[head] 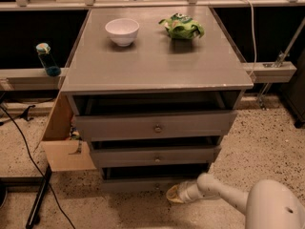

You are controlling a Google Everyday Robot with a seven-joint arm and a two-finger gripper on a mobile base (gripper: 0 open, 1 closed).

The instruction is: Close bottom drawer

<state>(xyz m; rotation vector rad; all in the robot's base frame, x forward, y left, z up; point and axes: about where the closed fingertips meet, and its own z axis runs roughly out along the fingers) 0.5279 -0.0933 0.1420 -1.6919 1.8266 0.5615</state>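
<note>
Claw [174,193], low in the frame's centre, is held against the bottom drawer [136,185], right of the knob [156,187]; how wide it is cannot be told. The drawer is left partly out. Pushed off-centre, it could be skewed and jammed.

floor [271,128]: speckled terrazzo | cabinet [152,61]: grey | cardboard box [64,151]: beside cabinet

Grey bottom drawer [133,185], dark inside; tan claw [174,193] at lower centre; white bowl [122,31]; green bag [181,26]; speckled floor [267,142].
</note>
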